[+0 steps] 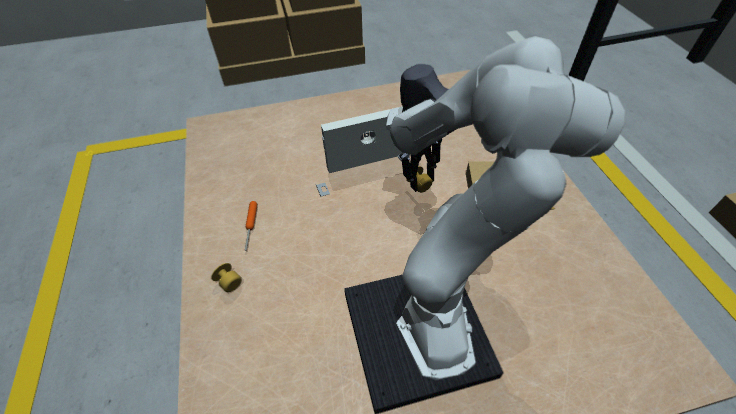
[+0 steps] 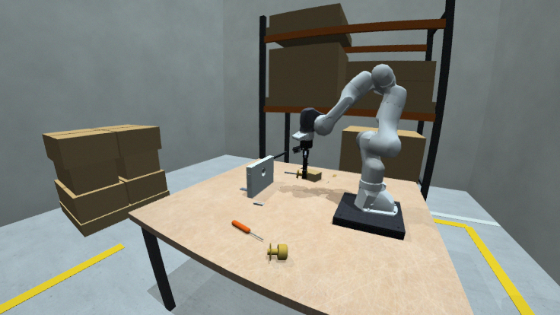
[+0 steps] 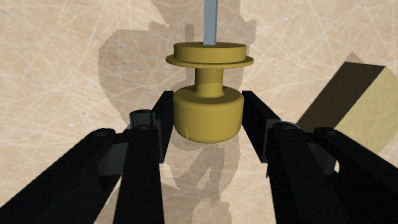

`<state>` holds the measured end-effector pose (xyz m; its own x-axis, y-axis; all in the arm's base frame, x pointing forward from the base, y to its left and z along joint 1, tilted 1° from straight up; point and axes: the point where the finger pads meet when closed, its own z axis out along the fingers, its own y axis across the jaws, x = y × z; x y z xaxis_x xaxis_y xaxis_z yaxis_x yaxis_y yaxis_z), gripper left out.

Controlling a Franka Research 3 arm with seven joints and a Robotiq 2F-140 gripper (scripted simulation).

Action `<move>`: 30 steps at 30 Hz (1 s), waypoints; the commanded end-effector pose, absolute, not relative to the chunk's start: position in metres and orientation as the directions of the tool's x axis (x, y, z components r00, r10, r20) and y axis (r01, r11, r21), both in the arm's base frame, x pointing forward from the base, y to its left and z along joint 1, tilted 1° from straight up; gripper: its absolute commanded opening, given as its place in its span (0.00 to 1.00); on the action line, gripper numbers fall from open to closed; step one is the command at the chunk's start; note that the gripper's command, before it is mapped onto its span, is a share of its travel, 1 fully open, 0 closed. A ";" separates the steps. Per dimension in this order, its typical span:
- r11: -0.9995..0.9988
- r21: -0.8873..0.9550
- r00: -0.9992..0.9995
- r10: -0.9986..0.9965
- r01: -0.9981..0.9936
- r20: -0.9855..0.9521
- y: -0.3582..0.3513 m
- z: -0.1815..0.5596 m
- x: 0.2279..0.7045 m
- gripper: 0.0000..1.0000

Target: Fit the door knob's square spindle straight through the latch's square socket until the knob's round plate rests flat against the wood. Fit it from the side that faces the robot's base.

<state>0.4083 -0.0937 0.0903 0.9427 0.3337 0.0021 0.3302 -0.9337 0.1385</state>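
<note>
My gripper [image 1: 422, 177] [image 2: 304, 175] [image 3: 207, 106] is shut on the round grip of a brass door knob [image 3: 208, 122], one finger on each side, above the table. The knob's round plate [image 3: 210, 61] and square grey spindle [image 3: 210, 22] point away from the fingers, toward the top of the wrist view. In the exterior view the spindle [image 2: 290, 173] looks about level. The upright grey panel [image 1: 342, 151] [image 2: 254, 182] stands to the gripper's left in the top view. Its round hole [image 1: 367, 136] [image 2: 263, 171] shows the latch inside; the square socket is too small to make out.
A brown block [image 1: 477, 169] [image 2: 315, 175] [image 3: 367, 107] lies right of the gripper. A small metal plate [image 1: 319, 190] [image 2: 259, 203] lies before the panel. An orange screwdriver [image 1: 251, 215] [image 2: 240, 226] and a second brass knob [image 1: 229, 280] [image 2: 282, 251] lie farther left.
</note>
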 end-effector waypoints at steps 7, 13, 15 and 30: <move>-0.954 0.058 0.955 0.295 0.295 -0.008 -0.090 0.091 0.412 0.42; -0.954 0.058 0.955 0.295 0.295 -0.008 -0.074 0.094 0.427 0.42; -0.954 0.056 0.956 0.293 0.293 -0.009 -0.074 0.094 0.427 0.42; -0.967 -0.015 0.967 0.253 0.253 -0.018 -0.054 0.097 0.445 0.42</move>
